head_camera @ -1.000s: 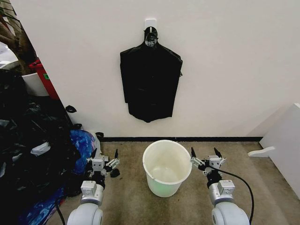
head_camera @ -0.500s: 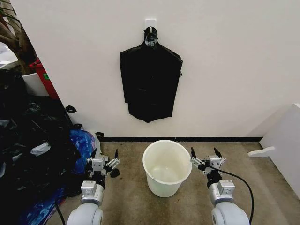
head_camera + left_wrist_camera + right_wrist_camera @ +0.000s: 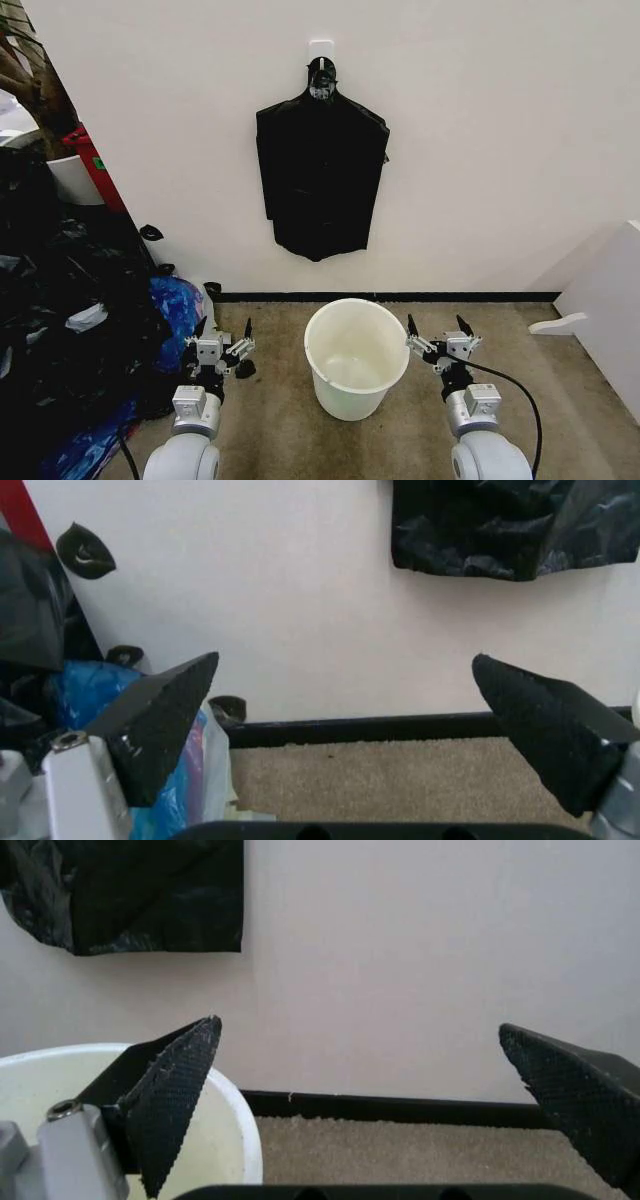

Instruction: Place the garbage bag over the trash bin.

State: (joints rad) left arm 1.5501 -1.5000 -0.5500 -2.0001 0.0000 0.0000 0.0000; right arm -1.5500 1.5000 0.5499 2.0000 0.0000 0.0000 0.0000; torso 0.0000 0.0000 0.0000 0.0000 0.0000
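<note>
- I'm looking at the white wall ahead, with a heap of bags (black and blue) piled along my left side.
- The garbage bag hangs flat from a hook on the wall, straight above the bin and well apart from both grippers.
- The trash bin stands upright on the carpet between my arms, with nothing inside it.
- My left gripper hovers beside the bin, jaws spread wide, holding nothing.
- My right gripper mirrors it on the other side, fingers wide apart and bare.

Silver arms, black pointed fingers, black cable
</note>
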